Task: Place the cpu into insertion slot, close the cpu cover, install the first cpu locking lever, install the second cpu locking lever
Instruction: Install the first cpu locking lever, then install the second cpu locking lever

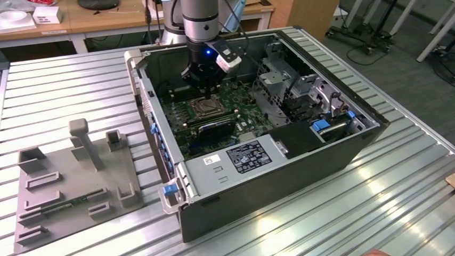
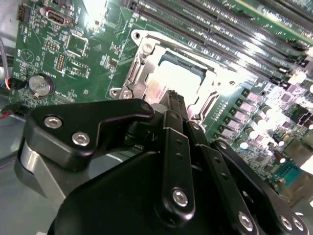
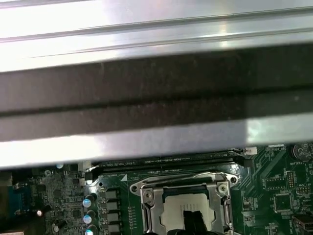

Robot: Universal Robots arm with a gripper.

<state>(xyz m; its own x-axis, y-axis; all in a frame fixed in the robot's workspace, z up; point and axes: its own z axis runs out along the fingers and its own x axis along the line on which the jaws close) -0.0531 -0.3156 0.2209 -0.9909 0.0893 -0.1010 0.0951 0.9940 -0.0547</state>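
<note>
The insertion slot (image 1: pixel 206 109) sits in the green board inside the open computer case. The cpu (image 2: pixel 168 78) lies in it, its pale face showing through the cut-out of the cpu cover (image 2: pixel 143 66), which lies flat over the socket. In the first wrist view the cpu (image 3: pixel 172 216) and the cpu cover (image 3: pixel 146 203) appear the same way. My gripper (image 2: pixel 173 96) points straight down at the socket, fingertips together right at the cover with nothing between them. The exterior view has the gripper (image 1: pixel 205 98) directly over the slot.
Long black memory slots (image 2: pixel 234 29) run beside the socket. A coin battery (image 2: pixel 39 84) sits on the board. Case walls (image 1: pixel 146 96) and a drive cage (image 1: pixel 299 90) hem the arm in. A grey fixture plate (image 1: pixel 71 181) lies on the table at the exterior view's left.
</note>
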